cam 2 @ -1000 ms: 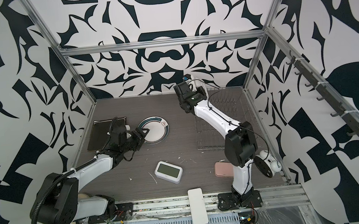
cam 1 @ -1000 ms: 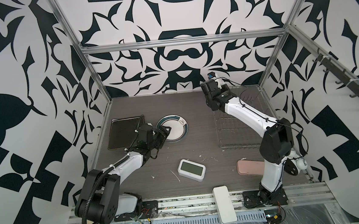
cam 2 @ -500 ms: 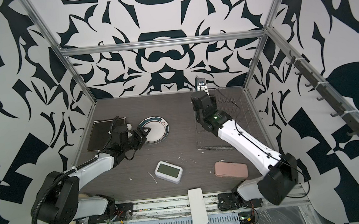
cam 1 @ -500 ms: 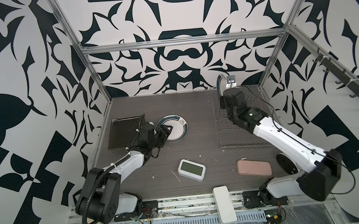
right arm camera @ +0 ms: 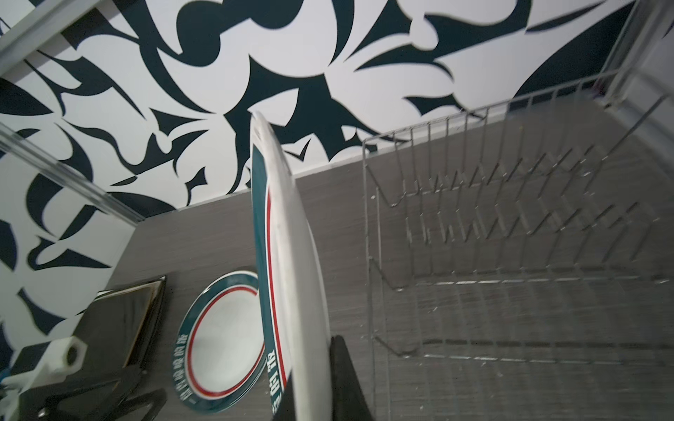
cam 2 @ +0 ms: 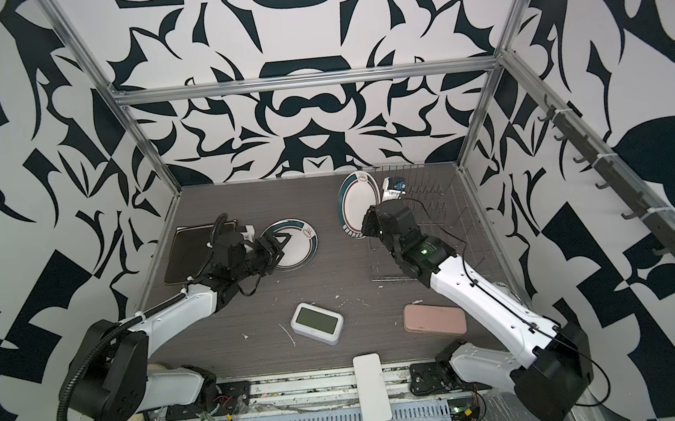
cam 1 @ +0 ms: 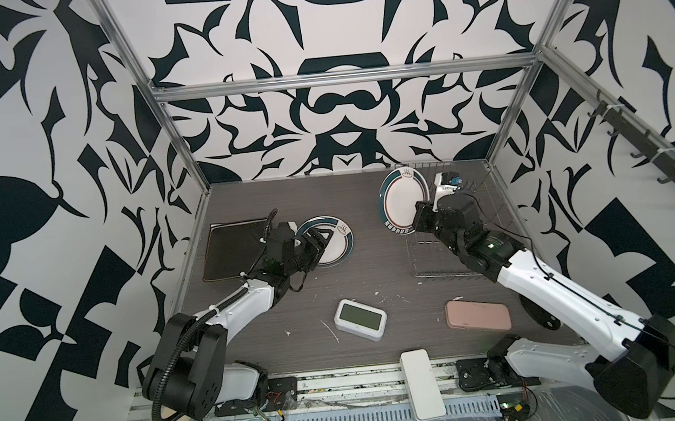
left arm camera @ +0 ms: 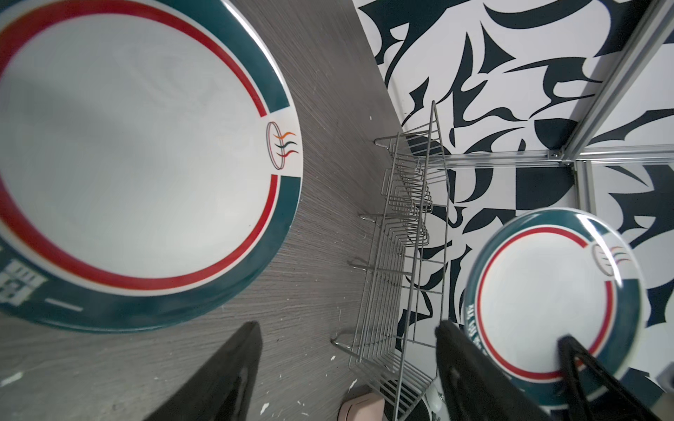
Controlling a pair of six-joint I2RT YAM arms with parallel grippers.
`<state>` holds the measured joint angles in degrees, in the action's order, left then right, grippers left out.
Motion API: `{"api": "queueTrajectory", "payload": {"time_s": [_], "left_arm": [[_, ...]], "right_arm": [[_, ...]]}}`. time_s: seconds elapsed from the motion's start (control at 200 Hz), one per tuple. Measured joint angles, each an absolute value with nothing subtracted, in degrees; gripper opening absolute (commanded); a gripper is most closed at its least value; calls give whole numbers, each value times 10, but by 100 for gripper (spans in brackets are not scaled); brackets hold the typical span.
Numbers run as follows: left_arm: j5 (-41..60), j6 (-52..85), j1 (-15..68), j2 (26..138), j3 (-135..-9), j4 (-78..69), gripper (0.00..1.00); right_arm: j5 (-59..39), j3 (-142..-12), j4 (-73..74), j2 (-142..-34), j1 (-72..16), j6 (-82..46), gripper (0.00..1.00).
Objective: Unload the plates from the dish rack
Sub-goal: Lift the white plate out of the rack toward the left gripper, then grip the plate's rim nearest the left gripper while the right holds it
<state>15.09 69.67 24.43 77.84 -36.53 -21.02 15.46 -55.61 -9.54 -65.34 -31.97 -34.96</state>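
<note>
My right gripper [cam 1: 422, 218] is shut on the lower rim of a round white plate with a teal rim [cam 1: 403, 199]. It holds the plate upright above the table, just off the left side of the dish rack [cam 1: 490, 206]. In the right wrist view the plate [right arm camera: 288, 273] stands edge-on between the fingers [right arm camera: 343, 368], and the wire rack [right arm camera: 510, 237] beside it holds nothing. A second round plate [cam 1: 336, 240] lies flat at the left, next to a dark square plate [cam 1: 231, 250]. My left gripper [cam 1: 321, 240] hovers open over the lying plate's near edge [left arm camera: 127, 164].
A white digital clock [cam 1: 360, 320] and a pink oblong case [cam 1: 478, 320] lie on the front half of the table. A white rectangular block [cam 1: 422, 383] rests on the front rail. A rail of hooks runs along the right wall [cam 1: 656, 150].
My right arm has swung over beside the rack, and the round plate now shows upright in its gripper at the rack's left side. The left gripper has barely moved.
</note>
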Motion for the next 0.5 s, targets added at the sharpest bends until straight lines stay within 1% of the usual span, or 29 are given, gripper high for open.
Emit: {"api": "queueTrajectory", "payload": {"time_s": [0.305, 0.5], "left_arm": [[162, 717, 245, 777, -365, -229, 80], [165, 721, 245, 777, -365, -234, 79]], "right_arm": [[2, -511, -20, -713, -320, -457, 0], [-65, -490, 35, -752, -320, -514, 0]]}}
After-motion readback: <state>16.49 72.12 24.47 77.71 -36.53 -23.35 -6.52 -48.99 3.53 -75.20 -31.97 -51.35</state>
